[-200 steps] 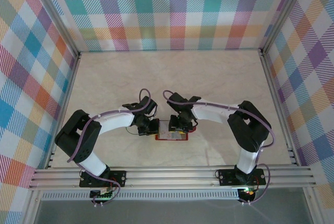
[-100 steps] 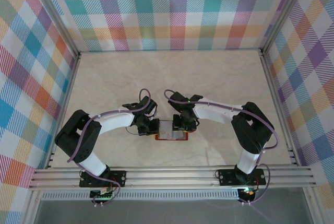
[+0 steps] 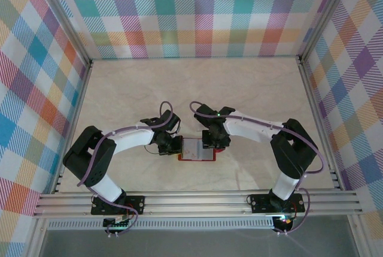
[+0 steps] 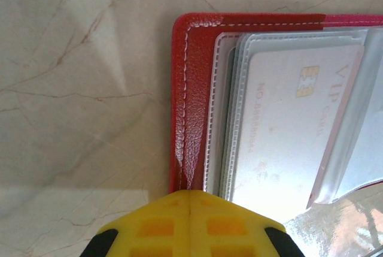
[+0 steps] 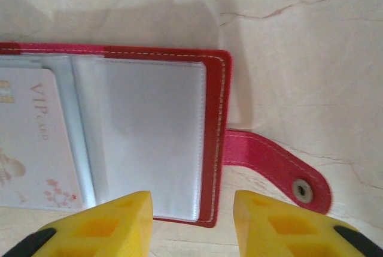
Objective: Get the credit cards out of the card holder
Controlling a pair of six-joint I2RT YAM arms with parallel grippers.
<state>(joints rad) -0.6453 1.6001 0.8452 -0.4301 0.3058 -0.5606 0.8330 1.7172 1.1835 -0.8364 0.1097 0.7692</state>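
Rightward we nudged our right gripper (image 5: 191, 209), wide; left gripper (image 4: 190, 196) closed. One wallet (image 4: 185, 89) lay lengthwise left-right, one card (image 4: 287, 137) inside.

The red card holder (image 3: 194, 149) lies open and flat toward 6 o'clock in the top view. A pale pinkish VIP credit card (image 4: 287, 131) is tucked inside, and the snap tab (image 5: 275, 170) juts out at 4 o'clock.
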